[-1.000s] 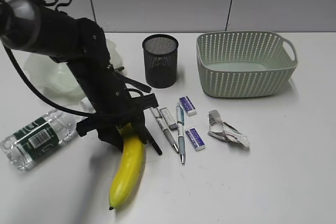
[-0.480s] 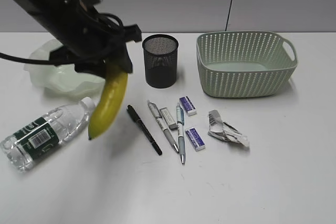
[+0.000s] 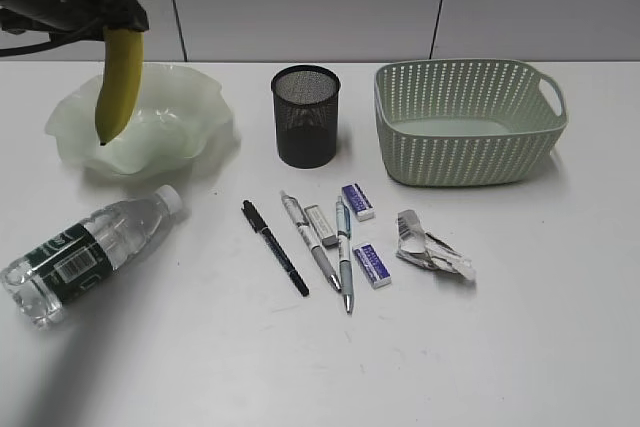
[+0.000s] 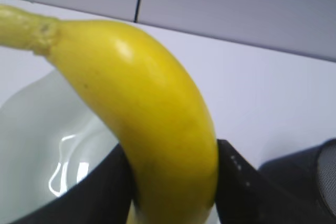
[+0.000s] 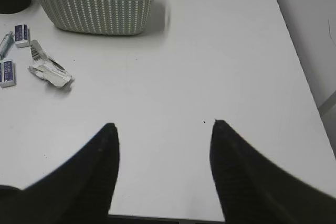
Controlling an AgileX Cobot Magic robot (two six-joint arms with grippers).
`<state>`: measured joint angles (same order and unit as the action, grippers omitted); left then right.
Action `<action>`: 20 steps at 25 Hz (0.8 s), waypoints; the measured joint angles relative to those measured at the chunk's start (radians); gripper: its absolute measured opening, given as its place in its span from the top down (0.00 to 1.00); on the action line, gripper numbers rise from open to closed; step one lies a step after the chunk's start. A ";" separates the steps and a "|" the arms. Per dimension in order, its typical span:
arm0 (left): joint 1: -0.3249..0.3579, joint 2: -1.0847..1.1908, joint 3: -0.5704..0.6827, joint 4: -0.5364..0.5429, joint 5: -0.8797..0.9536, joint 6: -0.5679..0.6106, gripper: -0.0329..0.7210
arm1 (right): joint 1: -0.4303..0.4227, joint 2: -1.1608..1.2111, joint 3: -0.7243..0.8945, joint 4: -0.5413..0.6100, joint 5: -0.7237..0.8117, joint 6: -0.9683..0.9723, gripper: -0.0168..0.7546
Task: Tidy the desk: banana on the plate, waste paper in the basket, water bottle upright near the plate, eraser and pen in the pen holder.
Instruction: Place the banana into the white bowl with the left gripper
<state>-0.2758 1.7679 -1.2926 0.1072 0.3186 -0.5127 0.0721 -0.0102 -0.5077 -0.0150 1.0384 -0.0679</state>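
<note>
L pincer (image 4: 173, 182) clamps banana (image 3: 117, 82), I'm holding it over plate (image 3: 205, 107); R pincer (image 5: 163, 127) spread wide, empty, above worktop (image 5: 220, 66).

Banana (image 3: 117, 82): bright yellow. Plate (image 3: 190, 112): translucent pale green. Pen holder (image 3: 306, 116): black mesh. Basket (image 3: 468, 123): sage green, rows of holes. Bottle (image 3: 88, 252): clear, dark green barcoded label, white cap. Worktop (image 3: 520, 327): white.

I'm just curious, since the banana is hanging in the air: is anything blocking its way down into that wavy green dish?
Nothing visible. The left gripper holds the long yellow banana over the translucent pale green wavy-edged plate, whose bowl looks bare beneath it.
</note>
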 joint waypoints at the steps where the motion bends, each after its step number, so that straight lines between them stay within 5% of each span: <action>1: 0.019 0.011 0.000 0.000 -0.027 0.000 0.51 | 0.000 0.000 0.000 0.000 0.000 0.000 0.40; 10: 0.069 0.073 0.003 -0.001 -0.110 0.000 0.51 | 0.000 0.000 0.000 0.000 0.000 0.000 0.40; 20: 0.069 0.062 0.003 0.000 -0.148 0.000 0.33 | 0.000 0.000 0.000 0.000 0.000 0.000 0.40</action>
<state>-0.2068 1.8303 -1.2897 0.1073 0.1710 -0.5127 0.0721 -0.0102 -0.5077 -0.0150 1.0384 -0.0679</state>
